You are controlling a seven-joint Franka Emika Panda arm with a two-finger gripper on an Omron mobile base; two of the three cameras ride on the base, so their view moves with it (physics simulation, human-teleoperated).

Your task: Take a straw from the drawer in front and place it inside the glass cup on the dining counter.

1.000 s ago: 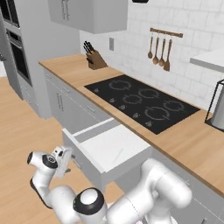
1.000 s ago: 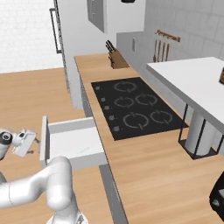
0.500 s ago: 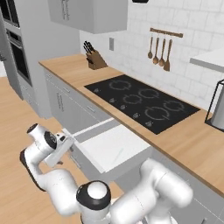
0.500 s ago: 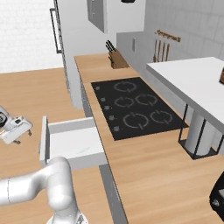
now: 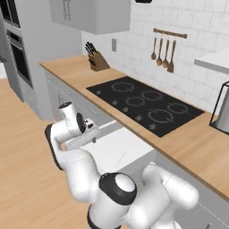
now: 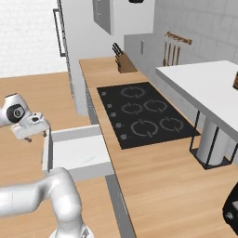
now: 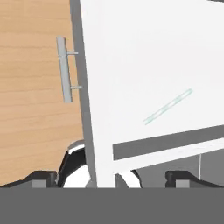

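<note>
White and pale inside, the drawer [image 7: 144, 65] stands pulled out below us, and we hold our pincer [image 7: 109, 177] above its front edge with the two dark fingertips [image 7: 41, 177] set wide apart and nothing between them. One tip sits over the wood floor [image 7: 35, 109] side and the other over the drawer's inside, so the grey drawer front runs between them. The slim metal bar handle [image 7: 64, 69] on that front points out over the floor. Lying flat on the drawer's pale bottom is the straw [image 7: 168, 106], a thin light stick set at a slant, well apart from the fingertips and touching no wall that we can see.

From our left base camera the pincer [image 5: 89, 129] hovers just over the near end of the open drawer [image 5: 118, 150]; from our right base camera it [image 6: 31, 126] hangs beside the drawer's [image 6: 79, 151] outer end. Beyond the drawer, the wood worktop [image 5: 192, 143] carries the black cooktop [image 5: 147, 103]. Farther back a knife block [image 5: 98, 62] stands on the same worktop, and wooden utensils [image 5: 163, 53] hang on the tiled wall.
</note>
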